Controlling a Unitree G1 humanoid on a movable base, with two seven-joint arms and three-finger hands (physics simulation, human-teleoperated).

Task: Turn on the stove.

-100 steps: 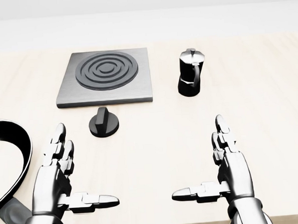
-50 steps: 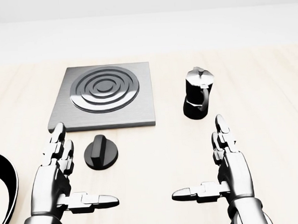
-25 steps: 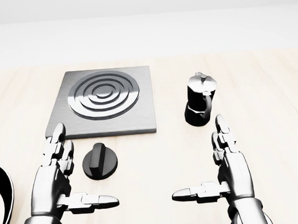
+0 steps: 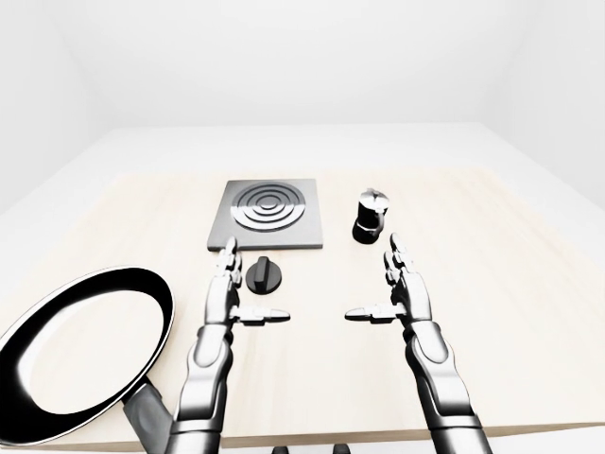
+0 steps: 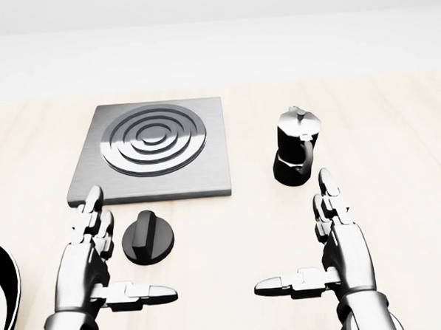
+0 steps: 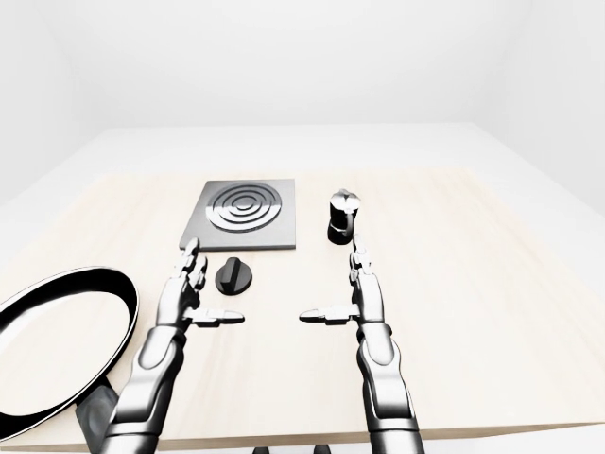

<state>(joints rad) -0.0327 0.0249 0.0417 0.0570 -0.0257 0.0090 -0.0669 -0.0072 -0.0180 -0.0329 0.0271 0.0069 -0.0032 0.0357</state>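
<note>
Left robot hand [image 5: 88, 249] now slightly nearer the knob [image 5: 150, 238], fingers spread; right robot hand [image 5: 340, 247] likewise spread, over bare table [image 5: 232, 238].

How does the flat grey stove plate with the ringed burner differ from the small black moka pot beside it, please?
The flat grey stove plate is square, wide and lies low on the pale wooden table; the small black moka pot stands upright and narrow, to its right in the head view. The plate is matt grey with dark rings, the pot glossy black with a handle. Both rest untouched, beyond the open hands.
</note>
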